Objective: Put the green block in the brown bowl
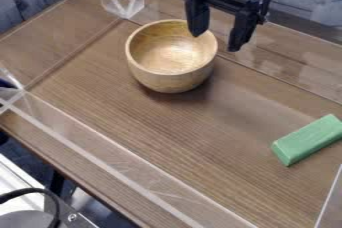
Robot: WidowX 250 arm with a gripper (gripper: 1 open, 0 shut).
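The brown bowl [171,56] stands upright left of centre on the wooden table, its inside holding nothing. The green block [309,138] lies flat near the right edge, well apart from the bowl. My gripper [219,32] hangs pointing down just behind and to the right of the bowl's far rim. Its two black fingers stand open with nothing between them. One finger [198,17] overlaps the bowl's rim in this view; whether it touches the rim I cannot tell.
Low clear plastic walls [80,137] run along the front, left and back of the brown table [174,132]. A clear folded piece [127,2] stands at the back left corner. Cables and a dark frame lie below the front left edge.
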